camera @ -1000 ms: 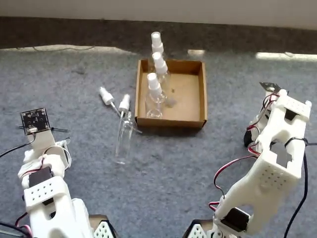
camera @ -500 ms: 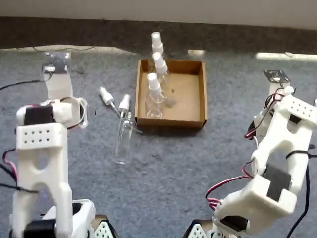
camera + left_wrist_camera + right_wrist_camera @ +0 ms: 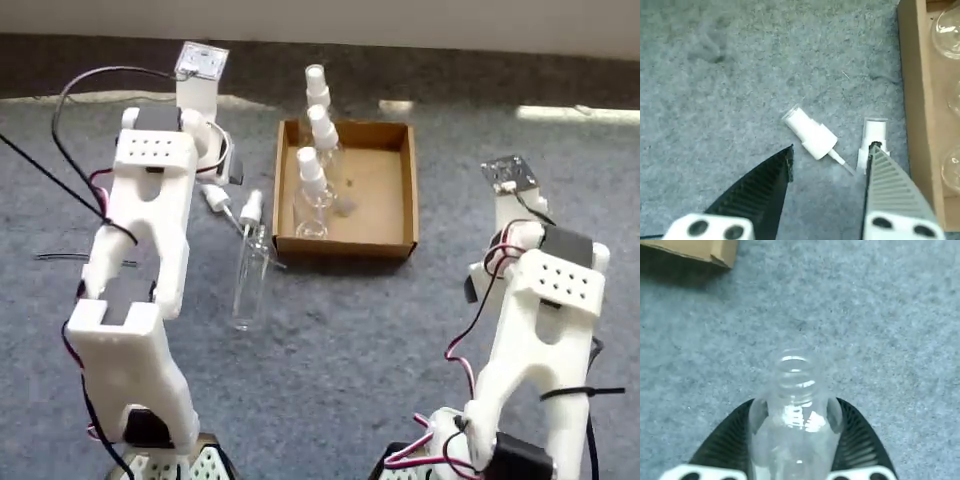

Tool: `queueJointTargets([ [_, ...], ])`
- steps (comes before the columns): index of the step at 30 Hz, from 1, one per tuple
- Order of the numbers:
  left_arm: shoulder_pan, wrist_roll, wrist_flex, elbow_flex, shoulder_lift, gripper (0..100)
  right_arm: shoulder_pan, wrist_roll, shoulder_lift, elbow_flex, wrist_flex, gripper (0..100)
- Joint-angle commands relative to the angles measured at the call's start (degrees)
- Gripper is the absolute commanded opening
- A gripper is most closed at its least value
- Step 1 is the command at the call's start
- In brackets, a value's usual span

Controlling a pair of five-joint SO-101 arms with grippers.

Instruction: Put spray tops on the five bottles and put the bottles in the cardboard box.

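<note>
The cardboard box (image 3: 408, 190) holds three clear bottles with white spray tops (image 3: 312, 190). A fourth clear bottle (image 3: 249, 280) lies on the carpet left of the box, with a spray top (image 3: 250, 208) at its neck end. Another loose spray top (image 3: 213, 193) (image 3: 810, 135) lies further left. My left gripper (image 3: 830, 149) hangs open just above that loose top, with the second top (image 3: 873, 131) beside one finger. My right gripper (image 3: 796, 401) is shut on a clear bottle (image 3: 795, 405), held on its side, whose neck is open, right of the box.
Grey carpet covers the table. The box wall (image 3: 914, 100) stands close beside my left gripper, and a box corner (image 3: 700, 250) lies beyond the held bottle. The left arm (image 3: 150, 230) stretches over the carpet left of the lying bottle.
The left arm has swung from the near left corner out to the loose spray tops. The right arm has risen and shifted a little toward the box.
</note>
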Motion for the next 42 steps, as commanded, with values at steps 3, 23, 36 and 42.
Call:
queueJointTargets([
  [3, 4.62, -0.62, 0.18, -6.11, 5.76, 22, -0.22, 0.09, -5.23, 2.86, -0.57, 0.3],
  [23, 6.20, -0.79, -1.05, -8.92, 18.07, 22, -0.48, 0.09, -5.67, 3.03, -1.01, 0.3],
  [36, 0.84, -0.79, -0.53, -15.96, 17.36, 7, -0.22, 0.26, -5.76, 3.12, -0.66, 0.4],
  [42, -4.00, -0.79, 7.03, -29.14, 11.47, 7, -0.48, 0.18, -5.76, 2.86, -0.48, 0.4],
])
